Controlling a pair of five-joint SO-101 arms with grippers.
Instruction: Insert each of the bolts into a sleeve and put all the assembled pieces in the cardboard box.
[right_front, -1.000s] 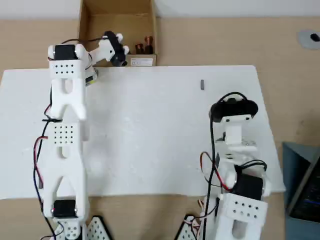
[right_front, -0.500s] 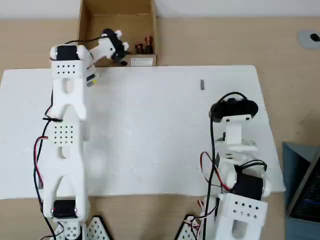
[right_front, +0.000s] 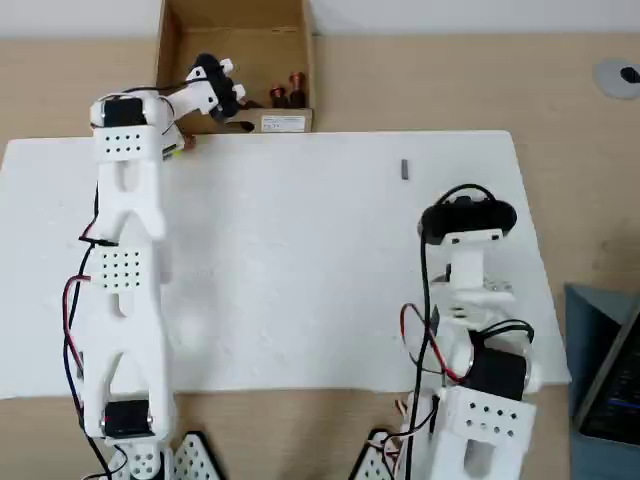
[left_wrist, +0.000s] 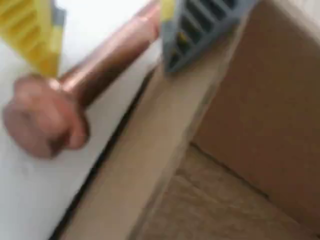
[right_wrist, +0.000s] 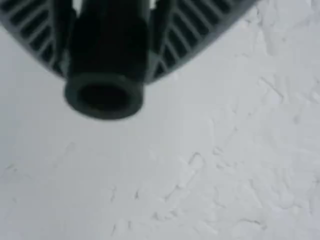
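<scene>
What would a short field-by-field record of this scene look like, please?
left gripper: open around a copper bolt, by the cardboard box's near wall
right gripper: shut on a black sleeve, above the white mat
in the box: copper pieces, near corner
on the mat: small grey piece, far side

Illumination is bright, even and overhead. The white tabletop (right_front: 300, 260) in front of the cardboard box (right_front: 170, 60) is uniformly lit. The left arm (right_front: 125, 280) casts a faint, soft-edged shadow on it. The box floor is dimmer. Beside the box wall, the copper bolt (left_wrist: 105, 65) carries a pale highlight along its shank. The black sleeve (right_wrist: 105, 95) stays dark, its bore in shadow.
</scene>
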